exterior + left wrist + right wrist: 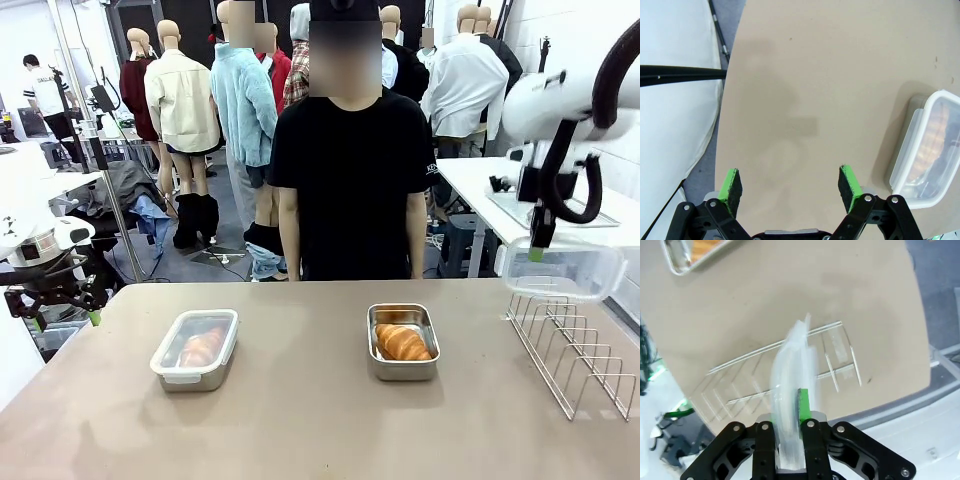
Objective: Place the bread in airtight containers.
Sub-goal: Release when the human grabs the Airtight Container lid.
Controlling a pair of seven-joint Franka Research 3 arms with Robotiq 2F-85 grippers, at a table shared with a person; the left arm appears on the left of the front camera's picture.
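Front view: the open tin [403, 342] is sitting mid-table with a croissant [403, 343] lying inside, uncovered. Left of that tin, the lidded tin [195, 349] is already holding its croissant under a snapped lid. Right of it, the right gripper [541, 247] is hanging above the wire rack [573, 352], pinching the clear lid [558, 268]. The left gripper [66, 318] is waiting off the table's left edge.

Left wrist view: the green pads [731, 183] are standing wide apart, holding nothing, over bare table beside the lidded tin [925, 150].

Right wrist view: the jaws are clamping the clear lid [790, 385] edge-on above the rack [785, 371].

Judgement: one tin finished; the second is loaded but needing its lid carried over and pressed on.
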